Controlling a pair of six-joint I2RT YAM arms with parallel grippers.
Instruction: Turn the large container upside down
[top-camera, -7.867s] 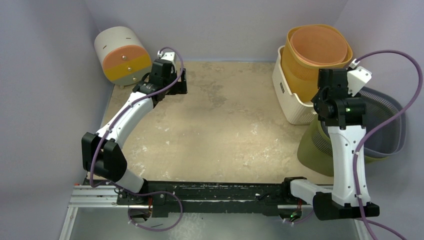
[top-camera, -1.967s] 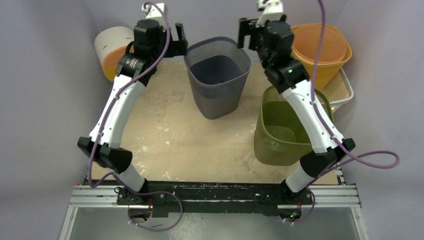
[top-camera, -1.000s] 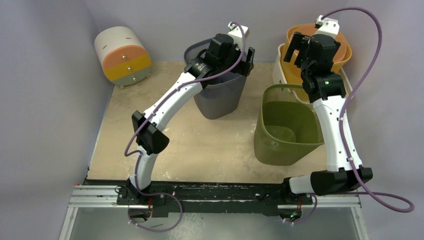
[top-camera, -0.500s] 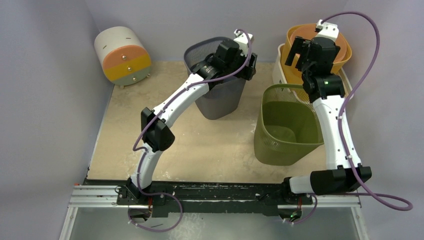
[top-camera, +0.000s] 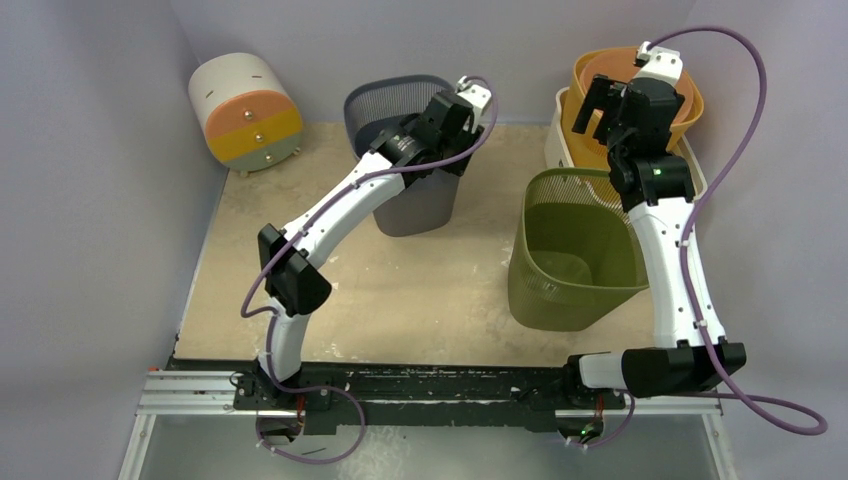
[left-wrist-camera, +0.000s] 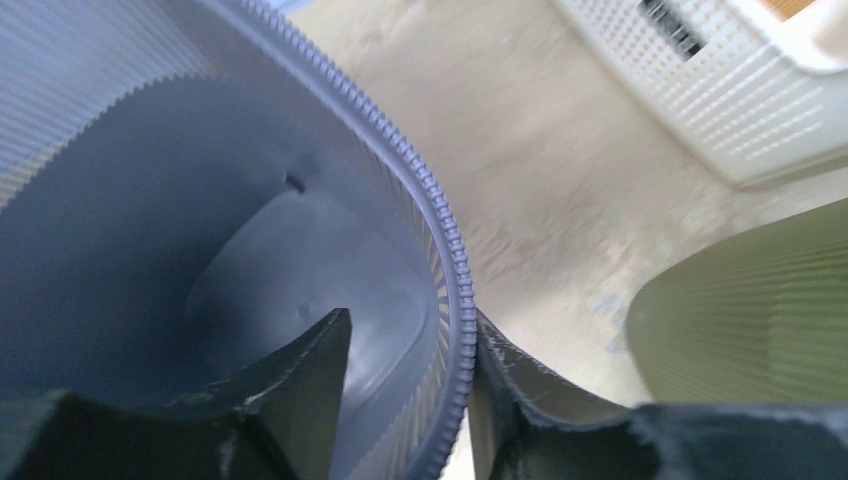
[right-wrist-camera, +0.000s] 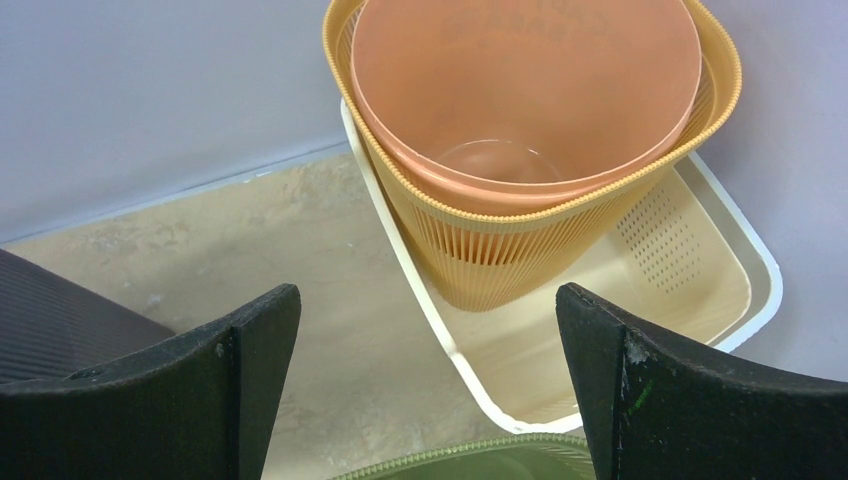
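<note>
Grey mesh bin (top-camera: 405, 205) — standing mouth up at the far middle of the table (top-camera: 420, 290). Left pincer (left-wrist-camera: 410, 320) — narrowed astride its rim, one finger inside, one outside; clamped or not, cannot tell. Right pincer (right-wrist-camera: 425, 320) — wide, holding nothing, near the nested orange bins (right-wrist-camera: 520, 110).

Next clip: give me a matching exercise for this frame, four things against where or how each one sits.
1 grey bin
2 green bin
3 orange bin
4 drum

a stands in the basket
b left gripper straddles its rim
c on its side, far left corner
d upright, ungripped, right side

Pairs: 1-b, 2-d, 3-a, 4-c
</note>
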